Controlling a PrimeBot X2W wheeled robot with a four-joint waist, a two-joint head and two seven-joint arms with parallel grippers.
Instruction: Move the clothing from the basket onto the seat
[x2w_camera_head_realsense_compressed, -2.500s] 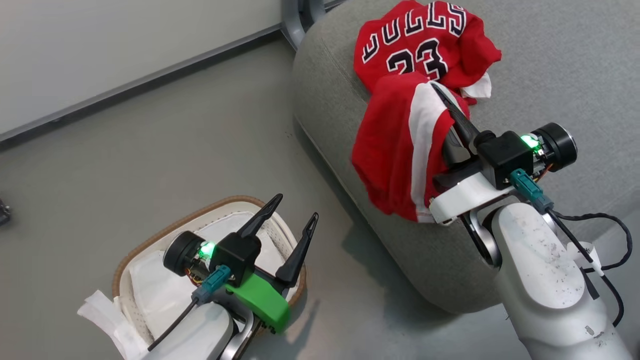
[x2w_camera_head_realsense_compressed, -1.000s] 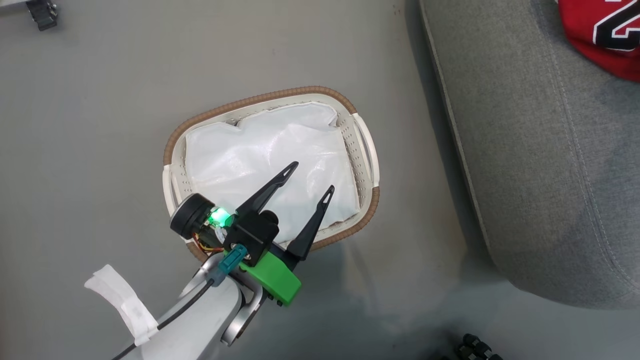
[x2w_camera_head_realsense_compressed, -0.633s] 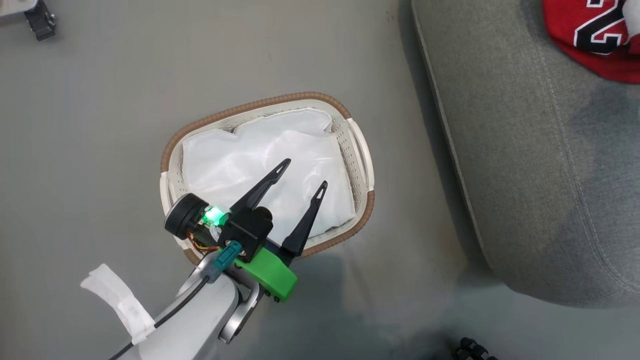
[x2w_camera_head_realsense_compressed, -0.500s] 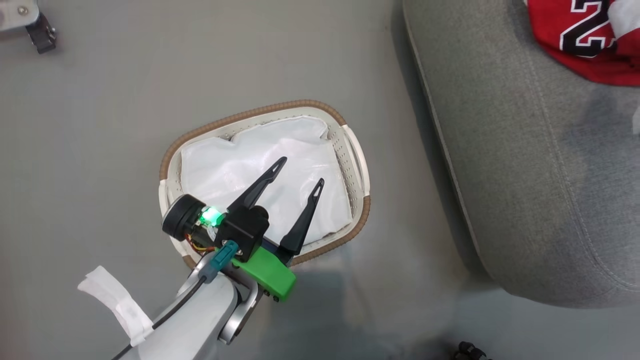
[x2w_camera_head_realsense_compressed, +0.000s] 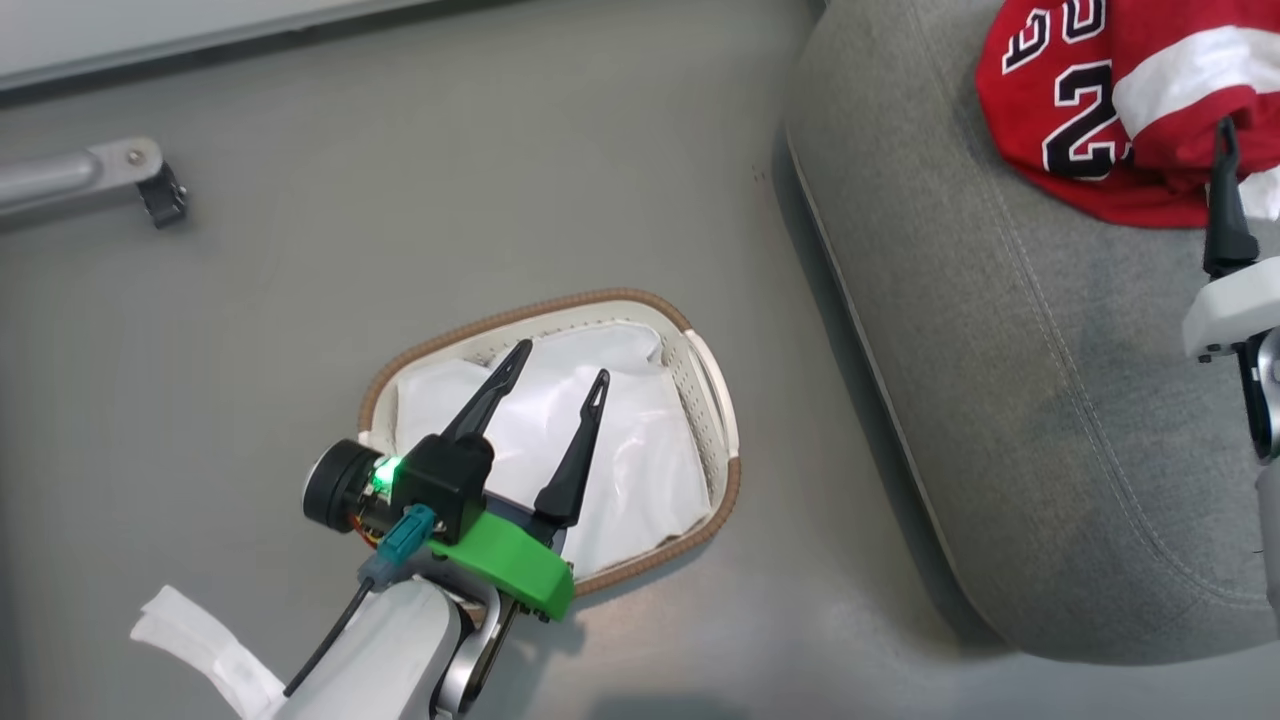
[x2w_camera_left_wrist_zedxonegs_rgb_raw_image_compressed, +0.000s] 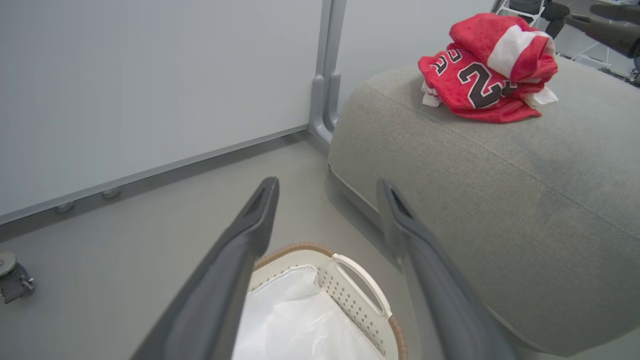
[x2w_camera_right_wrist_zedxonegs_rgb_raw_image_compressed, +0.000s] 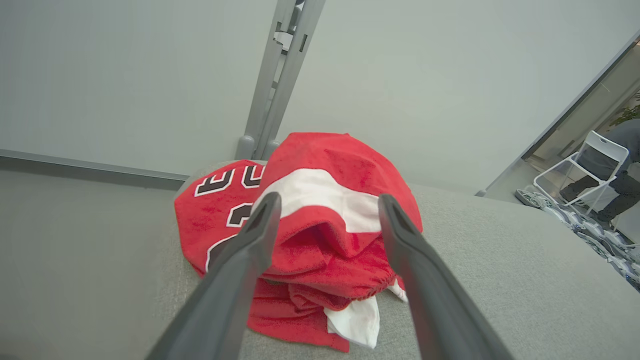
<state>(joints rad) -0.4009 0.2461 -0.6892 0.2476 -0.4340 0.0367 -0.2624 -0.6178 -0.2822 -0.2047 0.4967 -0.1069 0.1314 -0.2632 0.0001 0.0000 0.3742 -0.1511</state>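
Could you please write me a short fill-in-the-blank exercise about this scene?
The red clothing lies on the grey ____.
The sheet lining the basket is ____.
The left gripper, above the basket, has its fingers ____.
Missing words: seat; white; open.

Alt text: A smooth grey floor spreads below the left gripper. Ahead of it rise pale grey wall panels with a grey skirting strip, joined by an upright metal post. Far off to the right of the right gripper, a white folding chair stands in an opening. Soft, even light.
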